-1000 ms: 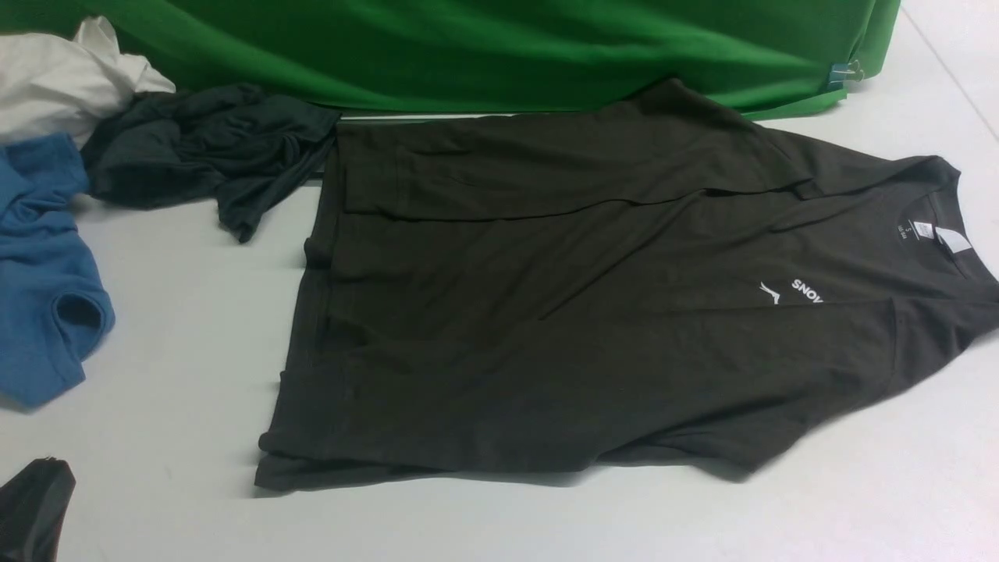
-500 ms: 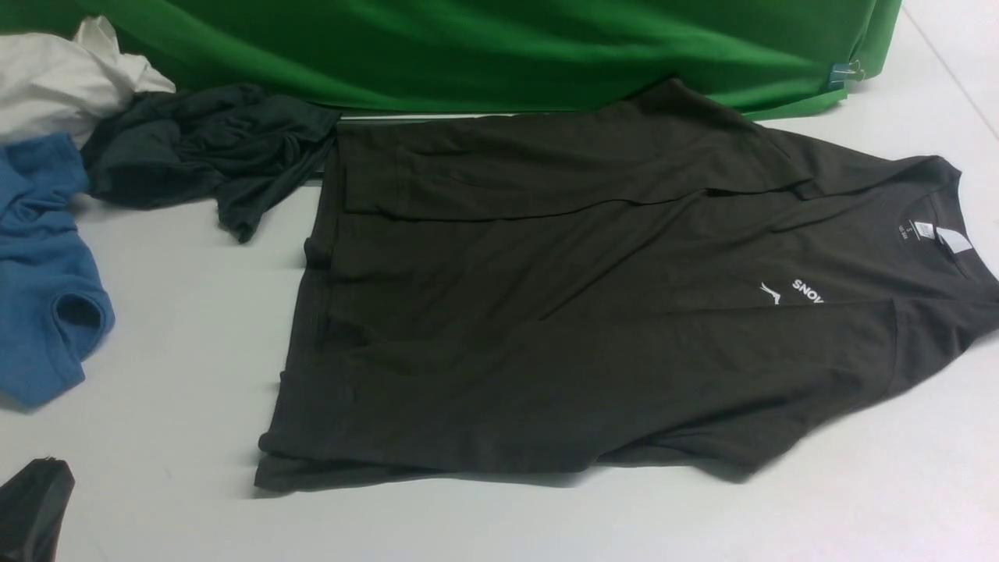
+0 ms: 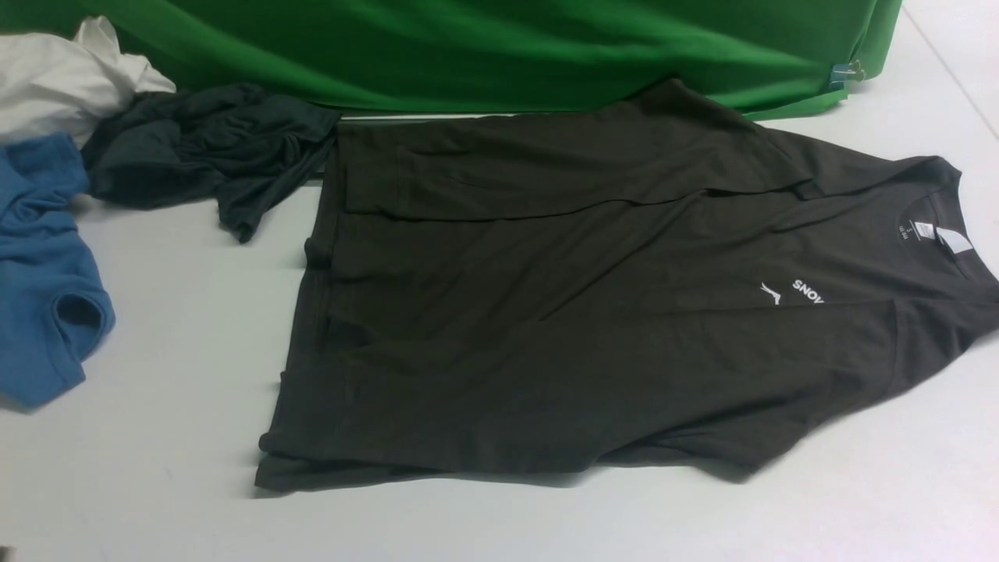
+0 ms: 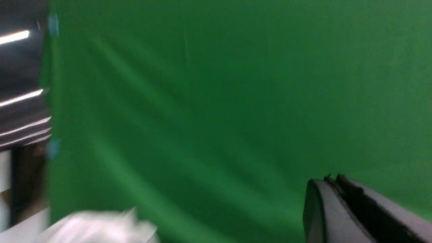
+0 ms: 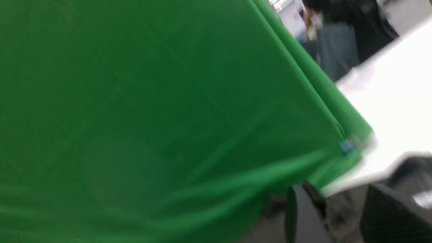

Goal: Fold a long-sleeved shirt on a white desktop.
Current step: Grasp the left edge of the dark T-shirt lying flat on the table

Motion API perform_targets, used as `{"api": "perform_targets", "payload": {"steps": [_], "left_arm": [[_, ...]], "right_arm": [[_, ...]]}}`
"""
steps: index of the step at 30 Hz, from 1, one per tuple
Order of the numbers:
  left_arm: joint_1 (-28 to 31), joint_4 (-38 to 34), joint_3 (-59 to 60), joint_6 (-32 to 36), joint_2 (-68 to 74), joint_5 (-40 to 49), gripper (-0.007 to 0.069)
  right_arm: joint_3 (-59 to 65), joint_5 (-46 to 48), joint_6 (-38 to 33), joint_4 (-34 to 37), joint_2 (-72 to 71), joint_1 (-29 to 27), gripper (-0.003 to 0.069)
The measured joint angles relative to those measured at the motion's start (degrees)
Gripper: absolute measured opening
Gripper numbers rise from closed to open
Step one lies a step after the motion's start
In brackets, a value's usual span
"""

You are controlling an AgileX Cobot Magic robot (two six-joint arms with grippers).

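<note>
The long-sleeved shirt (image 3: 593, 328), dark brown-grey, lies spread on the white desktop (image 3: 172, 328) with its collar and white neck label to the right. Both sleeves are folded in over the body, and the white logo and lettering face up. Neither gripper shows in the front view. In the left wrist view my left gripper (image 4: 332, 179) is shut with nothing in it, pointing at the green cloth (image 4: 216, 101). The blurred right wrist view has my right gripper (image 5: 339, 192) with its jaws apart, holding nothing, near the cloth's clipped corner.
A green cloth (image 3: 499, 47) hangs along the back edge, held by a blue clip (image 3: 839, 76). A black-teal garment (image 3: 203, 148), a blue garment (image 3: 39, 273) and a white garment (image 3: 62, 78) are piled at the left.
The dark tip of my left gripper, at the front view's lower left corner earlier, has moved out of that view. The shirt has not moved.
</note>
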Motion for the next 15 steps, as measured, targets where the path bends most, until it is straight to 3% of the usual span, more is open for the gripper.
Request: {"api": "perform_targets", "payload": {"steps": [4, 7, 11, 12, 15], "left_arm": [[0.0, -0.9, -0.2, -9.3, 0.0, -12.7, 0.002], [0.0, -1.3, -5.2, -14.7, -0.1, -11.5, 0.002], [0.0, -1.4, -21.8, -16.7, 2.4, 4.4, 0.002], [0.0, -1.5, -21.8, -16.7, 2.4, 4.4, 0.002], [0.0, -1.5, -37.3, -16.8, 10.5, 22.4, 0.002]], "right_arm": [[-2.1, -4.4, -3.0, 0.0, 0.1, 0.0, 0.024], [-9.9, -4.6, -6.7, -0.1, 3.0, 0.0, 0.024], [-25.4, -0.5, -11.4, -0.1, 11.3, 0.0, 0.024], [-27.1, 0.3, -12.3, -0.1, 11.8, 0.0, 0.024], [-40.4, 8.3, -20.1, -0.2, 20.7, 0.0, 0.024]]}}
